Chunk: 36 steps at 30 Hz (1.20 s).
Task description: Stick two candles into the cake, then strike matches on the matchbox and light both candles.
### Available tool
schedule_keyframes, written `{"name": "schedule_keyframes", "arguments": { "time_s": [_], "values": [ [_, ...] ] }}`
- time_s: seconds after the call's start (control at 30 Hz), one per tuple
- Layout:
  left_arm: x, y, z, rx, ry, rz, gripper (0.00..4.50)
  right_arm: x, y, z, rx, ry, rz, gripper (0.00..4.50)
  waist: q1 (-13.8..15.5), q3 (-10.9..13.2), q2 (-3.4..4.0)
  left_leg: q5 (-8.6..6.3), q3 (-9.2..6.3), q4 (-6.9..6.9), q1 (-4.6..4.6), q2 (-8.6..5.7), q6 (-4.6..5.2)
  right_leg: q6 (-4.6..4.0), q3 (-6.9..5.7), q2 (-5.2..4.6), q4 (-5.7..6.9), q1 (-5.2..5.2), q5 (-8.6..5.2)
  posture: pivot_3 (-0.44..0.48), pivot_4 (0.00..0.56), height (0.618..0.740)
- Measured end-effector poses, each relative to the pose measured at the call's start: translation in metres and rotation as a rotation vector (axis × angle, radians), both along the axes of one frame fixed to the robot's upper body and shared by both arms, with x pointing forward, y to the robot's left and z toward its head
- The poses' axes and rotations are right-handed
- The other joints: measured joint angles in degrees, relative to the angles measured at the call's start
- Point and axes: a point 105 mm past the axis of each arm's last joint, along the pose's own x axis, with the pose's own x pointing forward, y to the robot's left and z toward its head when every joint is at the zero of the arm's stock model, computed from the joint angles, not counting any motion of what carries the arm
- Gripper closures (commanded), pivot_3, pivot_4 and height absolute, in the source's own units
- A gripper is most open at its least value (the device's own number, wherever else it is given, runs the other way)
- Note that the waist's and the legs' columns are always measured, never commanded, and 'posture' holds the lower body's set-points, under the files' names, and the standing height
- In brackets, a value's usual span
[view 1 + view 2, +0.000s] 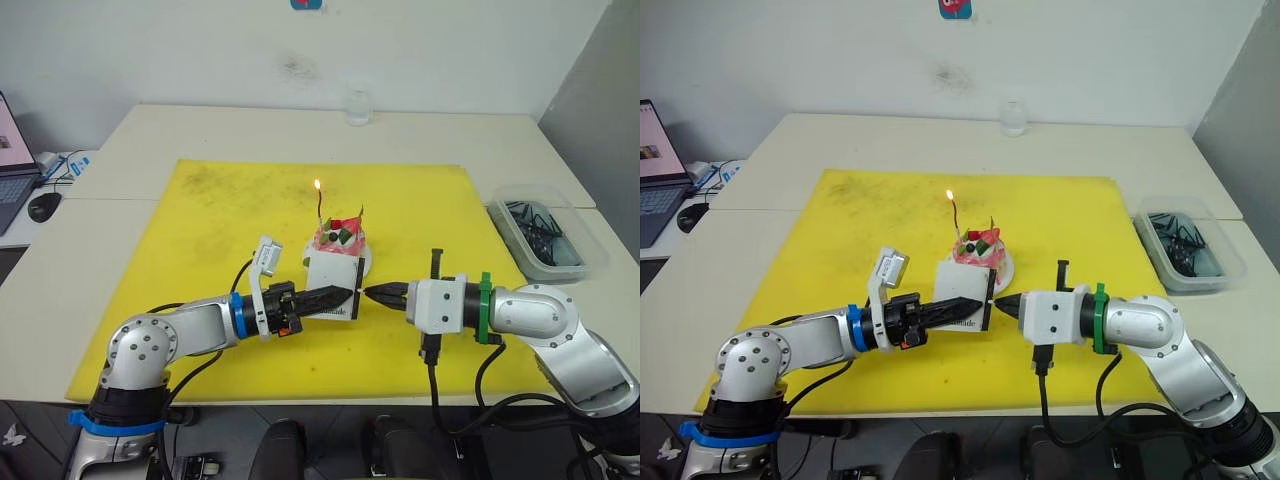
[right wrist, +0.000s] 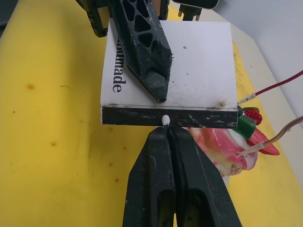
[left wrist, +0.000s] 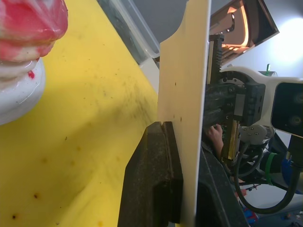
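The match (image 2: 165, 120) is nearly all hidden between the right gripper's (image 2: 166, 132) black ribbed fingers, pinched tight; just its pale tip shows, touching the scuffed black striking strip. The flat white matchbox (image 2: 199, 61) is held broad face up, clamped flat between the left gripper's (image 1: 345, 293) fingers. Just beyond the box sits the glossy pink-and-white cake (image 1: 340, 240) with two wire-thin candles (image 1: 321, 208), one burning.

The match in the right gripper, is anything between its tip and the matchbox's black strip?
Nothing visible. The match, pinched in the right gripper, has its white tip at the striking strip of the matchbox, which the left gripper holds broad face up in front of the cake.
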Motion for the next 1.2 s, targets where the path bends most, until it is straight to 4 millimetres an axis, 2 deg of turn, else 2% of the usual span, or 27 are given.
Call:
{"name": "schedule_keyframes", "arguments": {
  "time_s": [0.23,0.3,0.37,0.4,0.43,0.5,0.53,0.6,0.63,0.7,0.77,1.03,1.13,1.2],
  "values": [
    [0.004,-0.004,-0.001,0.021,0.002,-0.031,4.5,0.0,0.001,-0.007,-0.029,-0.003,0.022,4.47,0.01,0.0,0.0,0.0,-0.01,0.01,0.0,-0.04,0.0,0.0,-0.03,0.02,0.01,0.01,0.0,0.0,0.15,0.74],
    [0.01,-0.006,0.003,0.045,-0.031,-0.047,4.5,-0.008,0.004,-0.014,-0.05,0.021,0.076,4.47,0.0,0.0,0.0,0.0,-0.01,0.01,0.0,-0.09,0.0,0.0,-0.04,0.08,0.01,0.01,0.0,0.0,0.15,0.74],
    [0.017,-0.009,0.023,0.029,-0.134,-0.077,4.5,-0.032,0.013,-0.038,-0.094,0.117,0.196,4.47,0.22,-0.01,-0.08,0.0,0.0,0.02,-0.05,-0.11,0.0,-0.02,-0.14,0.24,-0.02,0.02,-0.01,0.0,0.15,0.74],
    [0.023,-0.007,0.035,0.037,-0.195,-0.077,4.5,-0.045,0.014,-0.049,-0.112,0.171,0.246,4.47,0.35,0.01,-0.05,0.0,0.03,0.01,-0.06,-0.1,0.0,-0.03,-0.11,0.33,-0.02,0.0,-0.02,0.0,0.15,0.74],
    [0.033,0.004,0.047,0.06,-0.249,-0.041,4.5,-0.053,0.01,-0.054,-0.136,0.205,0.274,4.47,0.39,0.03,0.0,0.0,0.01,0.0,-0.04,-0.1,0.0,-0.03,-0.04,0.34,0.0,-0.03,-0.02,0.0,0.15,0.74],
    [0.052,0.038,0.078,0.085,-0.351,0.091,4.5,-0.057,-0.001,-0.054,-0.179,0.217,0.289,4.47,-0.31,0.05,-0.01,0.0,0.12,0.01,0.04,-0.05,0.0,0.0,0.01,0.33,-0.01,-0.03,0.02,0.0,0.15,0.74],
    [0.053,0.048,0.091,0.081,-0.393,0.127,4.5,-0.056,-0.004,-0.05,-0.179,0.208,0.285,4.47,-0.56,0.05,-0.03,0.0,0.16,0.01,0.08,-0.01,0.0,0.01,0.01,0.25,0.0,-0.03,0.03,0.0,0.15,0.74],
    [0.046,0.056,0.1,0.07,-0.426,0.134,4.5,-0.051,-0.004,-0.043,-0.158,0.189,0.271,4.47,-0.58,0.04,0.0,0.0,0.12,-0.04,0.13,0.07,-0.01,0.0,0.05,0.16,0.0,0.0,0.01,0.0,0.15,0.74],
    [0.038,0.055,0.095,0.078,-0.413,0.115,4.5,-0.048,-0.004,-0.04,-0.145,0.178,0.255,4.47,-0.45,0.04,0.0,0.0,0.06,-0.05,0.11,0.11,-0.01,-0.02,0.02,0.12,0.01,0.0,0.0,0.0,0.15,0.74],
    [0.022,0.051,0.069,0.105,-0.328,0.073,4.5,-0.039,-0.004,-0.031,-0.107,0.16,0.207,4.47,-0.28,0.05,-0.01,0.0,0.03,-0.05,0.06,0.14,-0.02,-0.01,0.0,0.05,0.01,-0.01,-0.01,0.0,0.15,0.74],
    [0.013,0.05,0.053,0.122,-0.265,0.066,4.5,-0.032,-0.006,-0.024,-0.082,0.152,0.168,4.47,-0.18,0.09,-0.1,0.0,0.01,-0.02,0.03,0.12,-0.03,-0.01,-0.03,0.0,0.02,-0.01,-0.01,0.0,0.15,0.74],
    [-0.006,0.042,0.026,0.148,-0.191,0.056,4.5,-0.019,-0.015,-0.013,-0.041,0.151,0.072,4.47,0.49,0.09,-0.12,0.01,0.05,0.06,0.05,0.01,-0.01,0.03,0.0,-0.12,0.02,0.04,0.03,0.0,0.15,0.74],
    [-0.01,0.043,0.01,0.192,-0.158,0.052,4.5,-0.015,-0.017,-0.008,-0.028,0.136,0.047,4.47,0.52,0.09,-0.11,0.01,0.05,0.04,0.05,0.02,-0.01,0.01,0.0,-0.09,0.02,0.02,0.02,0.0,0.15,0.74],
    [-0.013,0.043,-0.004,0.215,-0.122,0.047,4.5,-0.006,-0.017,0.007,-0.009,0.081,0.02,4.47,0.35,0.09,-0.11,0.01,0.07,0.03,0.05,0.04,-0.01,0.01,0.02,-0.08,0.03,-0.01,0.02,0.0,0.15,0.74]
  ]
}}
